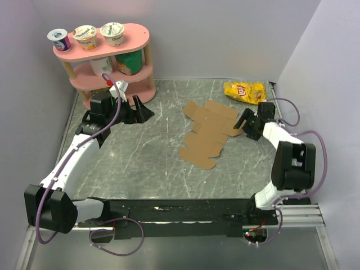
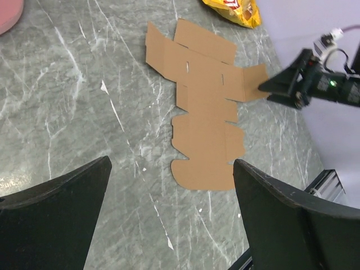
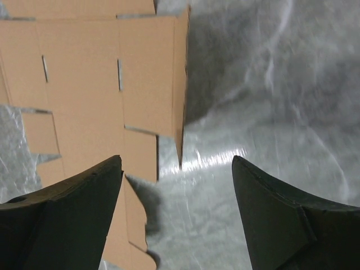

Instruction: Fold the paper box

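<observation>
The paper box [image 1: 207, 134] is a flat die-cut brown cardboard sheet with rounded flaps, lying mid-table. It also shows in the left wrist view [image 2: 203, 112] and the right wrist view [image 3: 84, 79]. My right gripper [image 1: 244, 124] is open at the sheet's right edge. The right side flap [image 3: 181, 84] is tilted up a little off the table and stands between and ahead of the right gripper [image 3: 177, 185]. In the left wrist view the right gripper [image 2: 284, 84] is at that flap's edge. My left gripper [image 1: 136, 114] is open and empty, well left of the sheet, which lies ahead of it [image 2: 171, 194].
A yellow chip bag [image 1: 244, 91] lies at the back right, just beyond the sheet. A pink three-tier shelf [image 1: 107, 56] with yogurt cups and tubs stands at the back left, close behind my left gripper. Grey walls enclose the marbled table [image 1: 157, 163].
</observation>
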